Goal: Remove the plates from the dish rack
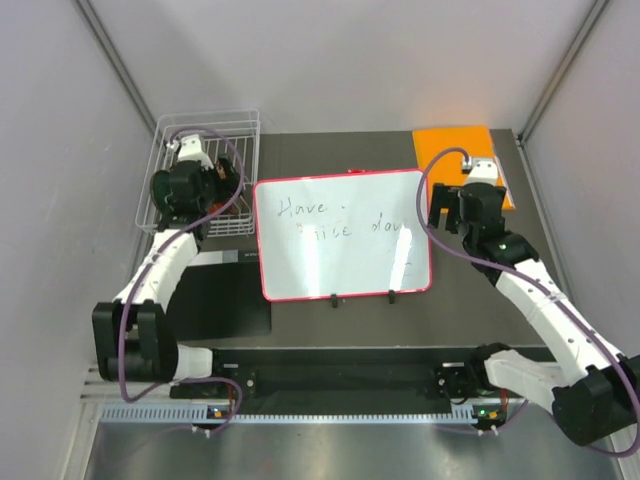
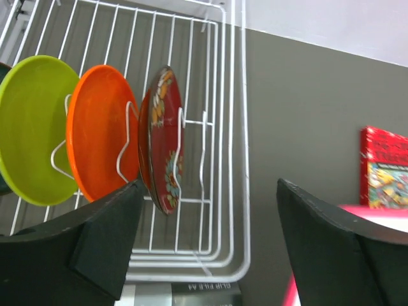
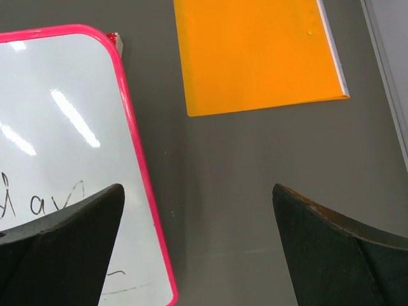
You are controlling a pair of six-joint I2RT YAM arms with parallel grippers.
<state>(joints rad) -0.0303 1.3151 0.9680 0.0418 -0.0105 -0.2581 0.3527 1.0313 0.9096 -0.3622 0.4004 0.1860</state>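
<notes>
The rack point(image 1: 160, 175) stands at the far left corner of the table point(image 1: 350, 320), just left of the whiteboard point(image 1: 340, 235). The plates are in it, on edge in its wire slots in a row. The left wrist view shows three of them: the lime plate point(image 2: 29, 127), then the orange plate point(image 2: 99, 131), then the floral plate point(image 2: 164, 137), which is last in the row. A dark sliver at the left edge of that view is too small to tell.

The left gripper point(image 2: 210, 190) hangs over the rack, its jaws spread wide and empty. One finger point(image 2: 108, 236) shows just in front of the floral and orange plates, and I cannot tell whether it touches them.

The right gripper point(image 3: 197, 189) hovers at the far right over bare table, between the whiteboard's pink edge and the orange sheet point(image 3: 255, 54). Its jaws are also spread wide, with nothing in them
</notes>
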